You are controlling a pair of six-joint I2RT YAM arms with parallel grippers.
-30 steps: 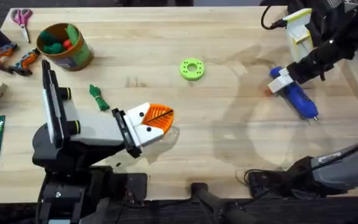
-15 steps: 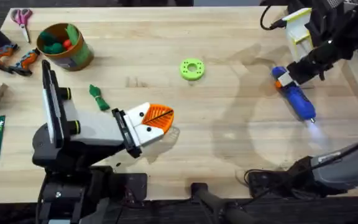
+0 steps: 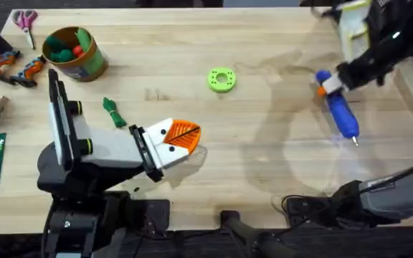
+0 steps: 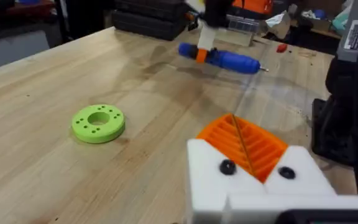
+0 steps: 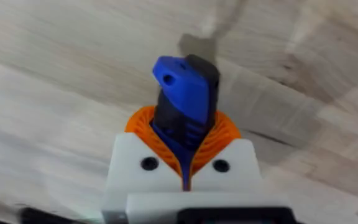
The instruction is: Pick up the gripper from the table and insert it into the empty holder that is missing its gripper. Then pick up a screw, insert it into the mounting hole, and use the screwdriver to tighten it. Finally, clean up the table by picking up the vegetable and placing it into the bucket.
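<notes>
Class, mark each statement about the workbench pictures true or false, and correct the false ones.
1. The right tool is shut on the blue screwdriver. True.
2. The green ring lies inside the bucket. False: it lies on the bare table, well apart from the bucket.
3. The dark green vegetable lies on the table near the left arm. True.
4. The left tool is holding the vegetable. False: its orange pads are shut together with nothing between them.
5. The scissors lie beside the screwdriver. False: they lie at the far left corner.
</notes>
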